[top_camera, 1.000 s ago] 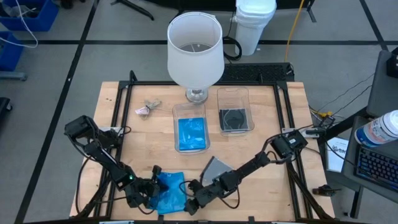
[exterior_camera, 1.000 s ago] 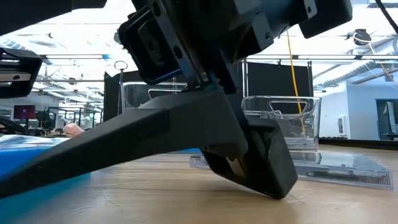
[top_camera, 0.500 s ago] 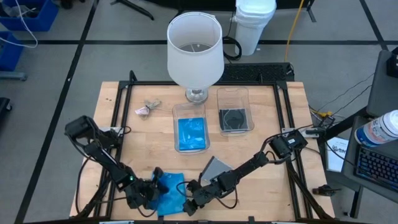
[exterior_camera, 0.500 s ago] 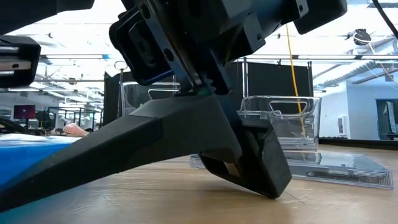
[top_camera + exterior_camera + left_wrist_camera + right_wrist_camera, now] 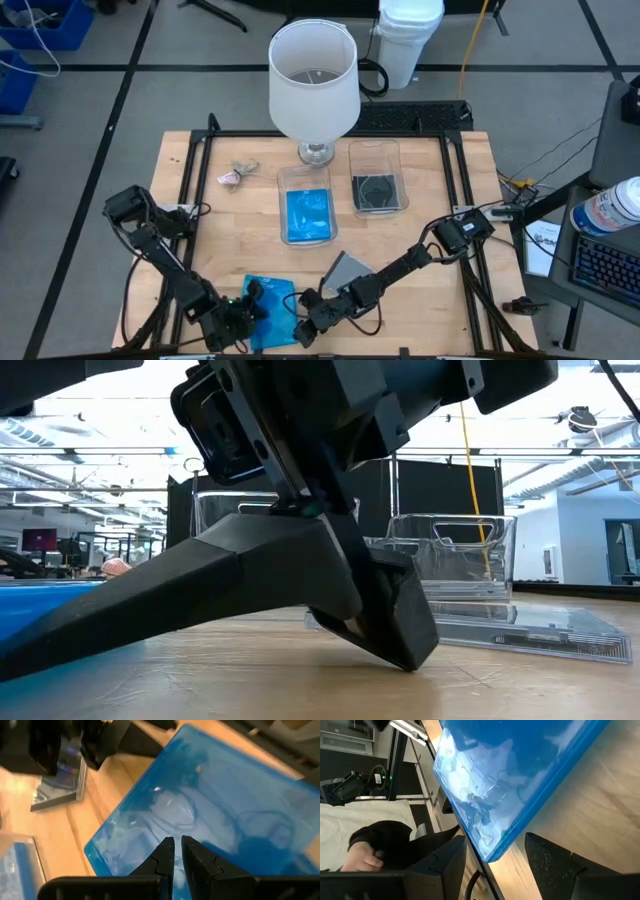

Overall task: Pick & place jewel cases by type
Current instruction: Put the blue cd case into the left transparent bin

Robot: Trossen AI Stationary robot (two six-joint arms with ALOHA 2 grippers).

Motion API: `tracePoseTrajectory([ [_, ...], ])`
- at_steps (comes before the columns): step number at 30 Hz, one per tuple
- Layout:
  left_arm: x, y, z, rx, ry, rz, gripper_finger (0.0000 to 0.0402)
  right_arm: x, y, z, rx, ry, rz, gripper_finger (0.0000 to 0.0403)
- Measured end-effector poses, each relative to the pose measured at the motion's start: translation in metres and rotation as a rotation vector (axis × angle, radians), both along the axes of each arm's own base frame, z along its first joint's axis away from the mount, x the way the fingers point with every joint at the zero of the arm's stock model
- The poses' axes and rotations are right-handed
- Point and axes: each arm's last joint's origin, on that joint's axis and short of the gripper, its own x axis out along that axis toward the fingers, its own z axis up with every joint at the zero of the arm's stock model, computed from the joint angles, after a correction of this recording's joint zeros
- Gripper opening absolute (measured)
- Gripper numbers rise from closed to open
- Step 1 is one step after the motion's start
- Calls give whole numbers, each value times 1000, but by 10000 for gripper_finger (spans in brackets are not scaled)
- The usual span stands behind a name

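The left gripper point(image 5: 174, 851) was seen at the table's front edge with its fingers pressed nearly together, their tips over the face of a blue jewel case point(image 5: 210, 805); whether the case was pinched or only touched could not be told, because its near edge was hidden behind the fingers. The right gripper point(image 5: 495, 857) was held with its fingers partly open, one on each side of a corner of the same blue jewel case, which was tilted above the wood. In the high view, both grippers were partly covered by their own arms. A grey jewel case point(image 5: 345, 268) lay just beside the right arm. Farther back, two clear tubs stood side by side: the left tub point(image 5: 306, 178) held blue cases, the right tub point(image 5: 377, 155) a dark one. A white lamp point(image 5: 314, 85) partly covered the table behind them.
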Motion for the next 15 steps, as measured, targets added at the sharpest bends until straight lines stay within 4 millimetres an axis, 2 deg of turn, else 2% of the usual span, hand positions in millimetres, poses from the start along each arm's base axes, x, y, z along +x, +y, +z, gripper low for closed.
tracePoseTrajectory([
  [4,-6,-12,14,-4,55,-32,44,0,0,0,-3,-3,3,190],
  [8,-23,-28,20,-129,170,-60,44,0,1,0,-4,-5,4,190],
  [12,-41,-39,14,-219,245,-23,44,-1,2,0,-19,-12,4,188],
  [15,-43,-47,2,-247,258,18,44,-1,2,0,-29,-18,3,188],
])
